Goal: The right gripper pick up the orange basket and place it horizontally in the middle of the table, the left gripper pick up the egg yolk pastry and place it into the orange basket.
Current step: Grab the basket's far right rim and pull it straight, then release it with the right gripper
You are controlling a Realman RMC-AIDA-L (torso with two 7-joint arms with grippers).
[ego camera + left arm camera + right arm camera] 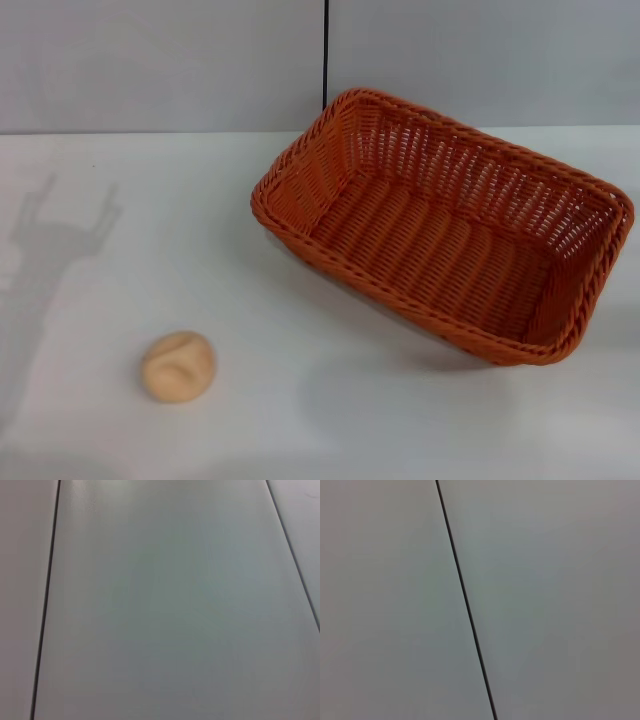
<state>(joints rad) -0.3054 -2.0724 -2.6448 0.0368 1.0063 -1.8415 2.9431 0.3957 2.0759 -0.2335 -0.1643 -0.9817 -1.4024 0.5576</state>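
Note:
The orange basket (445, 225) lies on the white table (300, 400) in the head view, right of centre, set at a slant with its open top up and nothing inside. The egg yolk pastry (178, 366), a small tan bun with a creased top, rests on the table at the front left, well apart from the basket. Neither gripper appears in any view. Both wrist views hold only plain grey wall panels with dark seams.
A grey panelled wall with a vertical dark seam (325, 50) stands behind the table's far edge. A shadow of an arm (45, 260) falls on the left part of the tabletop.

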